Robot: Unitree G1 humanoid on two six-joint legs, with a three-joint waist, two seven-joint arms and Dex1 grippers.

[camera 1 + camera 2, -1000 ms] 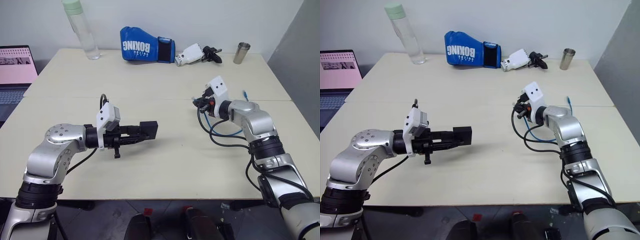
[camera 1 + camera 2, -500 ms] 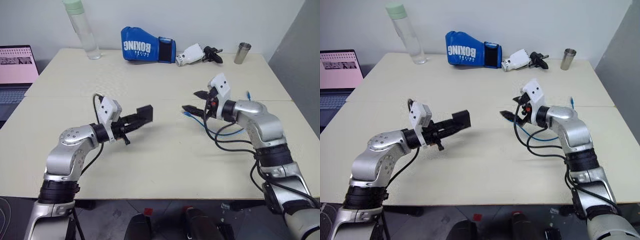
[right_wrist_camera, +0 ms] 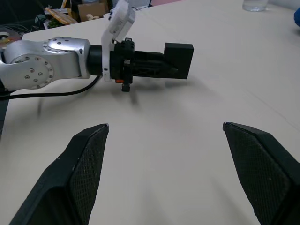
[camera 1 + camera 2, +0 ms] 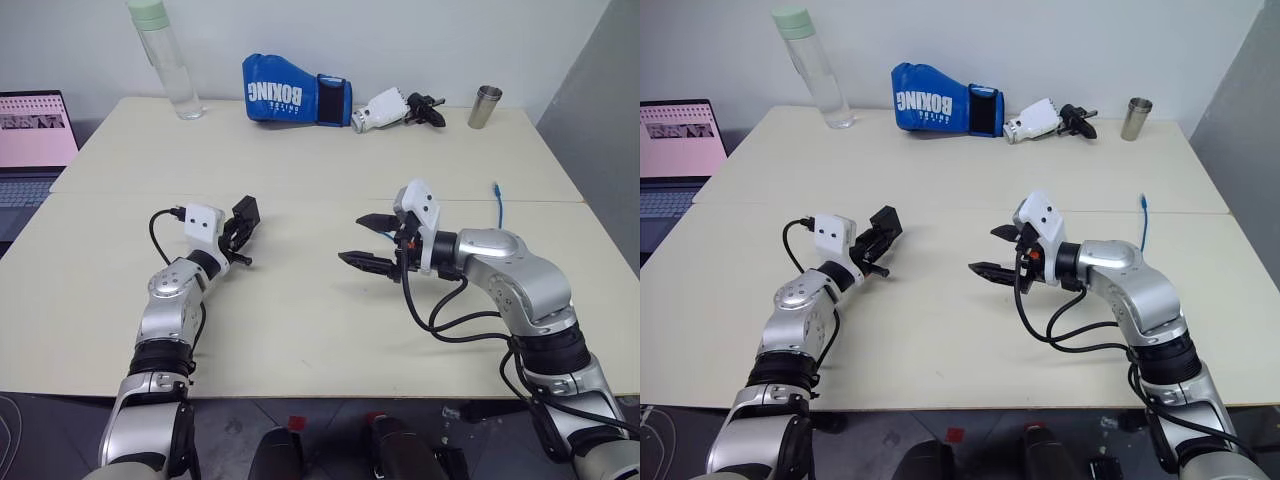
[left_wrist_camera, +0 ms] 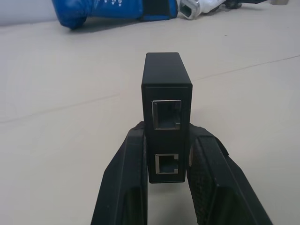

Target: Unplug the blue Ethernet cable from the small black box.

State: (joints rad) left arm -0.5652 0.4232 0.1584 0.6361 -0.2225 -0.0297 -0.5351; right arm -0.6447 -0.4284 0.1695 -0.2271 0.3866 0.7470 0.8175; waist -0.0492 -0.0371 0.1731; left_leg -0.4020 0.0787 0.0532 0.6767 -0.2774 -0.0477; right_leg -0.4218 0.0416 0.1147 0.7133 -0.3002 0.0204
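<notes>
The left tool [image 5: 168, 185] is clamped on the black box [image 5: 166, 93], its two fingers [image 5: 123, 187] pressing the box's sides. The box is held above the desk [image 4: 300, 330], over its left half, with two empty sockets one above the other on the face toward the wrist. No cord is plugged into either socket.

The right tool [image 4: 372, 240] hovers over the middle of the desk with its fingers [image 3: 84, 164] wide apart and nothing between them. It points toward the left tool and the box, well apart from both.

The blue cable [image 4: 496, 203] shows on the right side of the desk, beyond the right arm, one end with a small plug sticking up. It is well apart from the box.

At the desk's far edge lie a blue glove [image 4: 295, 90], a clear bottle [image 4: 165, 60], a metal cup [image 4: 485, 105] and a white-and-black device [image 4: 395, 105]. A laptop [image 4: 35, 140] sits off the left side.
</notes>
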